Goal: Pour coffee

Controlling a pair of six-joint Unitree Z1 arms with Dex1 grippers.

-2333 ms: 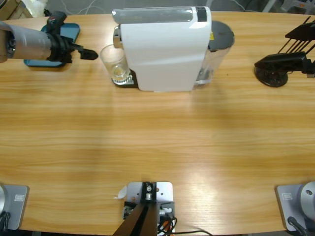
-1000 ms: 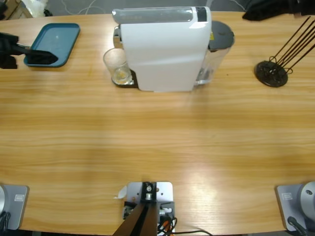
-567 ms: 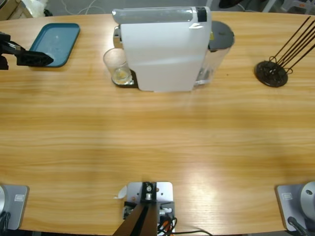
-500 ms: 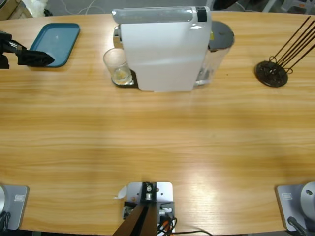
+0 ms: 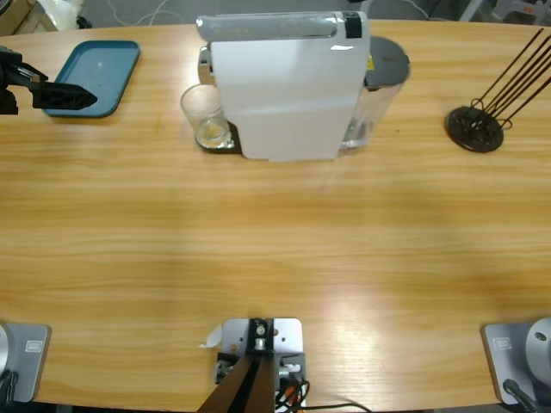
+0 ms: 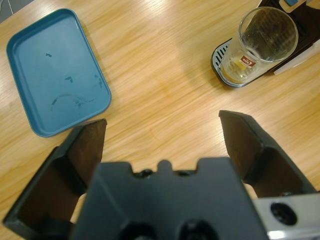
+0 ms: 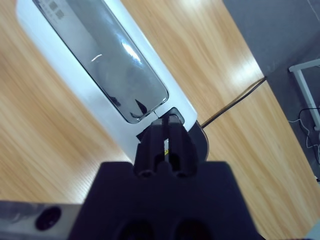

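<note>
High view, looking down on my long wooden surface (image 5: 275, 258): a white coffee machine (image 5: 284, 86) stands at the far middle, with a grey-lidded water tank (image 5: 383, 64) at its right end. Just left of the machine, a clear glass (image 5: 205, 116) stands upright on the machine's dark drip tray (image 5: 217, 142). There is no coffee in that glass. A teal tray (image 5: 99, 73) lies flat near the far left corner, well apart from the glass. A black wire stand (image 5: 478, 125) with thin rods sits at the far right.

My left tool (image 5: 60, 96) comes in from the left edge, its black tip over the near edge of the teal tray. In the left wrist view I see the left tool (image 6: 165, 125) with its two black jaws spread wide and nothing between them. Beyond them I see bare wood, the teal tray (image 6: 52, 70) to the upper left and the glass (image 6: 260, 45) to the upper right, with a small red mark on its side and no coffee inside it.

In the right wrist view, my right tool (image 7: 161, 132) has its jaws pressed together, gripping nothing. It hangs above the coffee machine (image 7: 100, 65), pointing at the end of its glossy dark top panel (image 7: 107, 60). The right tool does not show in the high view.
</note>
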